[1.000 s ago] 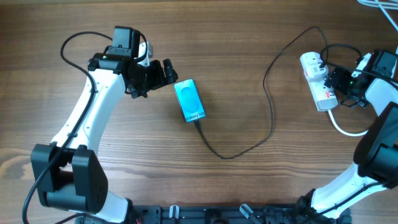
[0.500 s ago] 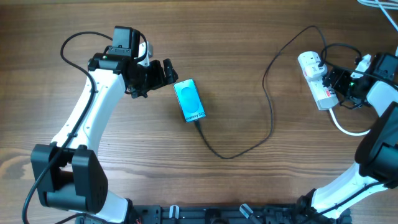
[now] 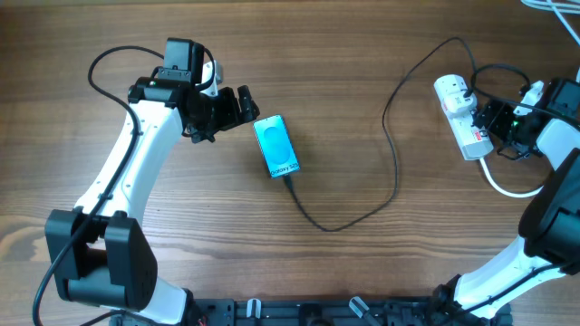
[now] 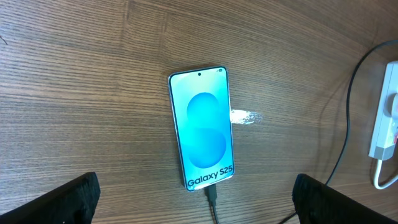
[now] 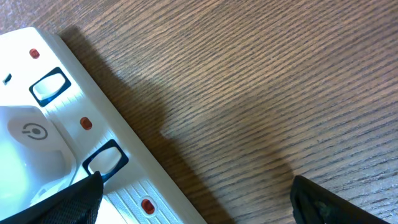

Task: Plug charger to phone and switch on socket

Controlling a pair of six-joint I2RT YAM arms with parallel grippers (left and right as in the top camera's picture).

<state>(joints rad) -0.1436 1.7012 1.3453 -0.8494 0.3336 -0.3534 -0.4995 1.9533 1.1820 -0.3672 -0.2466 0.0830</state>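
The phone (image 3: 275, 147) lies flat mid-table with its cyan screen up; it also shows in the left wrist view (image 4: 201, 127). The charger's black cable (image 3: 395, 172) has its connector in the phone's near end (image 4: 211, 194) and runs in a loop to a plug on the socket (image 3: 464, 118). My left gripper (image 3: 243, 104) is open and empty just left of the phone, its fingers wide apart (image 4: 196, 204). My right gripper (image 3: 491, 122) is open at the socket's right side; one finger lies over the strip near a rocker switch (image 5: 106, 159), the other over bare wood (image 5: 196, 199).
The socket's thick white cord (image 3: 504, 190) loops out toward the right arm. The socket also shows at the right edge of the left wrist view (image 4: 385, 124). More white cords lie at the far right corner (image 3: 555, 11). A small white glint of light shows on the wood beside the phone.
The socket has shifted slightly left and up, and my right gripper has moved a little with it. The left arm, the phone and the cable have not moved.
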